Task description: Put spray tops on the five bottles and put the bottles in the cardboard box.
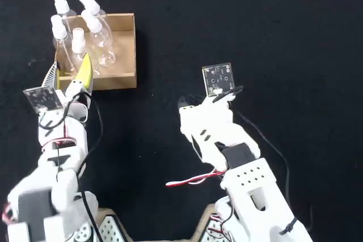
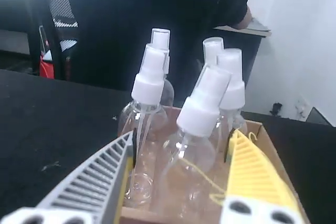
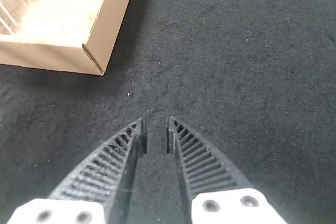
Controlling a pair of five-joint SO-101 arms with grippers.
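- Brown open-topped cardboard box (image 1: 126, 38): stands at the far left of the black cloth-covered bench (image 1: 266, 38).
- Five clear plastic bottles (image 1: 93, 32), each fitted with a white spray top: they stand upright or slightly tilted, crowded together in the left part of the box.
- Left end effector (image 2: 181, 140), with one grey ribbed jaw and one yellow: it sits at the near wall of the box with its jaws spread wide, gripping nothing that can be made out.
- Key relation: the nearest bottle (image 2: 186, 174) lies just on the far side of the left end effector. Its body sits between the two spread jaws and its long axis is close to vertical. Whether either jaw touches it cannot be told.
- Right end effector (image 3: 156, 129), with black ribbed jaws: it is open by a narrow gap only and empty, above bare bench. The box lies well apart, to its far left.
- Judgement: the left arm is the nearer to the box. With all five bottles capped and boxed, the coming move is probably a straight retreat toward the near edge, and the risk is tipping the nearest bottle.
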